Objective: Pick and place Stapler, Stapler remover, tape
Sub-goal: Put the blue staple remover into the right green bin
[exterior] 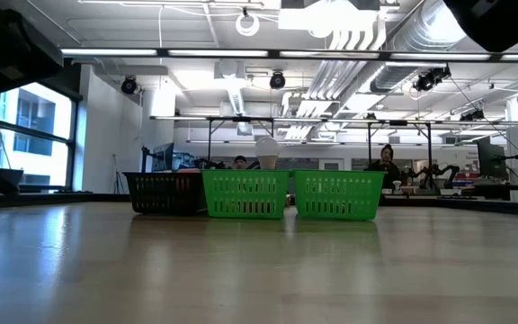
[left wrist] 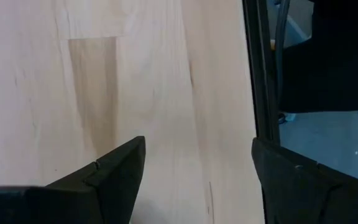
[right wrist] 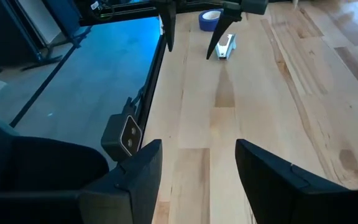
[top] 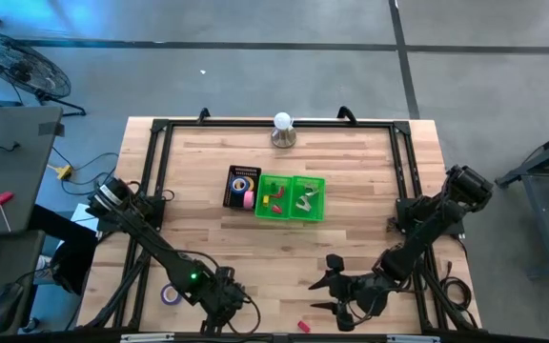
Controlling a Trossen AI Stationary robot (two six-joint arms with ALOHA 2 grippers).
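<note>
A wooden table [top: 351, 248] seen from straight above, with 2 dark robot arms reaching in from its sides toward the near edge.

The left gripper [left wrist: 194, 171] sits low at the near edge, left of centre. Its 2 fingers stand wide apart with only bare wood between them, and it holds nothing. Just beside it, toward the left edge, a blue tape roll [top: 171, 294] lies flat on the table.

The right gripper [right wrist: 197, 165] is at the near edge, right of centre. Its fingers are also apart, over bare wood, gripping nothing. A small red object [top: 303, 327] lies on the table near it, at the very edge; it is too small to identify. In the right wrist view, the left arm's fingers show farther off along the same edge, with the blue tape roll and a small white object [right wrist: 226, 46] lying on the wood close to them.

In the middle of the table, 3 small baskets stand in a row, touching: a black basket [top: 232, 188] on the left and 2 green baskets [top: 290, 198] to its right. The black basket holds a pink tape roll [top: 248, 201] and a blue tape roll [top: 240, 184]. The green baskets hold small items, red and pale, too small to name.

Behind the baskets, near the far edge, a white ball rests on a round metal stand [top: 283, 137].
</note>
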